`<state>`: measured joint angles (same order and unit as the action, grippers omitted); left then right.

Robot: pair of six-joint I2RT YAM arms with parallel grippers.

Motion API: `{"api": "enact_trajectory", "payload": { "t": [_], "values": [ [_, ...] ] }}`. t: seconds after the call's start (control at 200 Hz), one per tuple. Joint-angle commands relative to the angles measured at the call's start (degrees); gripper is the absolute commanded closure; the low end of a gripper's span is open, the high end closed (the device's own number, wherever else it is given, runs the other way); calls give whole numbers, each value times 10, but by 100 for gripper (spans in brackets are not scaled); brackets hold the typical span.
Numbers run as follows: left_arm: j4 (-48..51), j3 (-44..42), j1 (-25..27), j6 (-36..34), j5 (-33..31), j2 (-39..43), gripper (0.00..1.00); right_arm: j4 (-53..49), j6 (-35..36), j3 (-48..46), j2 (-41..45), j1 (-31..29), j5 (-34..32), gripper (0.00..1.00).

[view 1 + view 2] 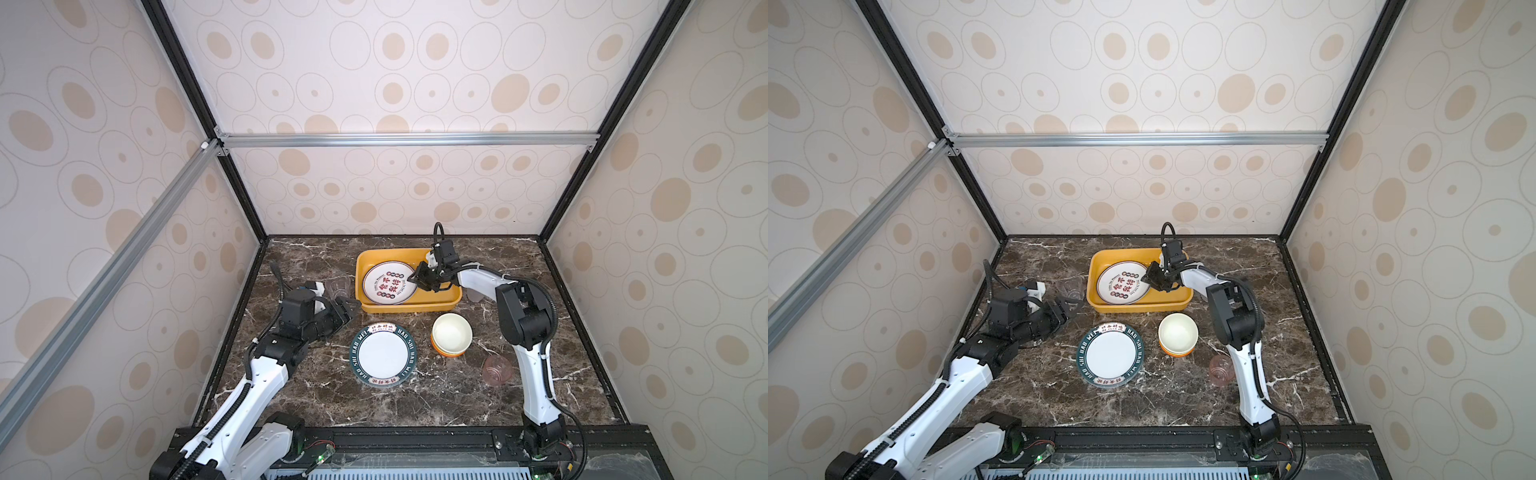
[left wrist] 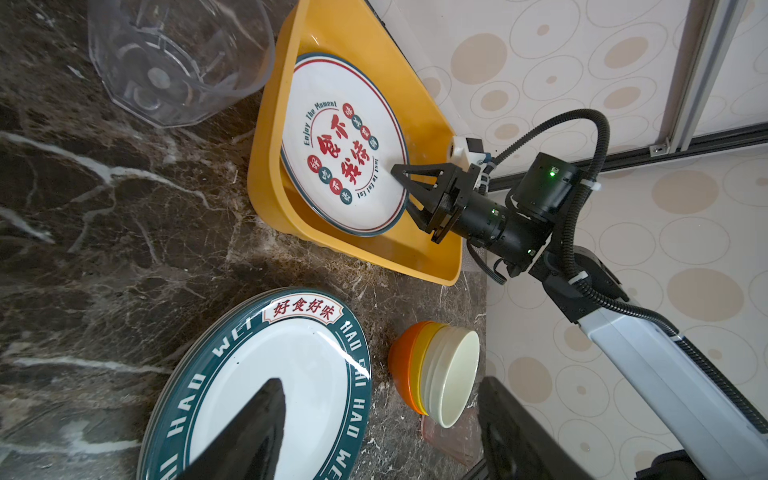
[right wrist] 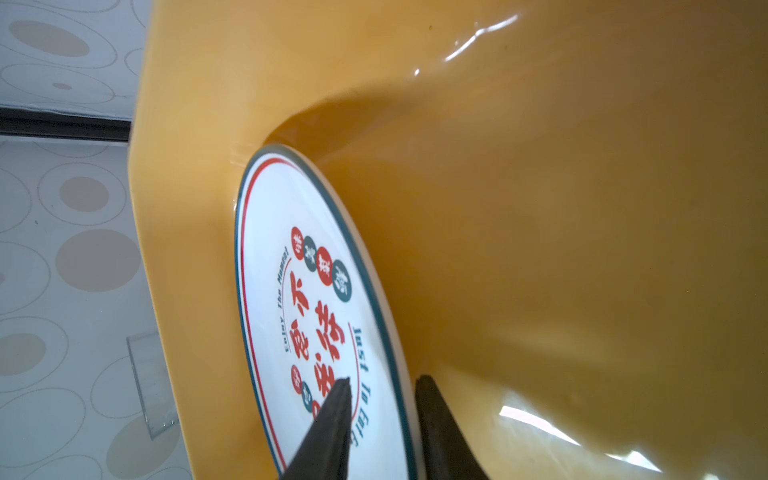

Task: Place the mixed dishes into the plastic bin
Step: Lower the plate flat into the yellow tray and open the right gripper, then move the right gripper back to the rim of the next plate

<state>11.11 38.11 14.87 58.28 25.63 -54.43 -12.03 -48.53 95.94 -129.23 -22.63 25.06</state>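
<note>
The yellow plastic bin (image 1: 409,308) (image 1: 1138,308) stands at the back of the table. A white plate with red characters (image 1: 384,282) (image 2: 332,137) (image 3: 282,232) lies in it. My right gripper (image 1: 413,280) (image 2: 401,183) (image 3: 384,380) straddles that plate's rim, its fingers apart, one over the face and one outside the edge. My left gripper (image 1: 349,305) (image 2: 382,382) hangs open and empty left of the bin. On the table are a teal-banded plate (image 1: 382,355) (image 2: 270,365), stacked bowls (image 1: 451,332) (image 2: 436,374), a pink cup (image 1: 496,370) and a clear cup (image 1: 337,286) (image 2: 174,62).
A greyish cup (image 1: 473,295) shows partly behind my right arm, just right of the bin. Patterned walls and black frame posts close the marble table (image 1: 415,399) in on three sides.
</note>
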Motion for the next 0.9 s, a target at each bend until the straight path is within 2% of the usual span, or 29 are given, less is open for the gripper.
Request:
{"api": "enact_trajectory", "payload": {
  "t": [0.0, 0.505, 0.89],
  "values": [
    [-15, -1, -3, -2, 5, -1, 27, -18, 1, 13, 3, 9, -14, 69],
    [-13, -30, -3, -1, 0, 28, 27, -71, 41, -11, 77, 19, -48, 66],
    [1, -49, -2, -15, -1, 38, 29, -108, 81, -80, 197, 7, -50, 65]
  ]
}}
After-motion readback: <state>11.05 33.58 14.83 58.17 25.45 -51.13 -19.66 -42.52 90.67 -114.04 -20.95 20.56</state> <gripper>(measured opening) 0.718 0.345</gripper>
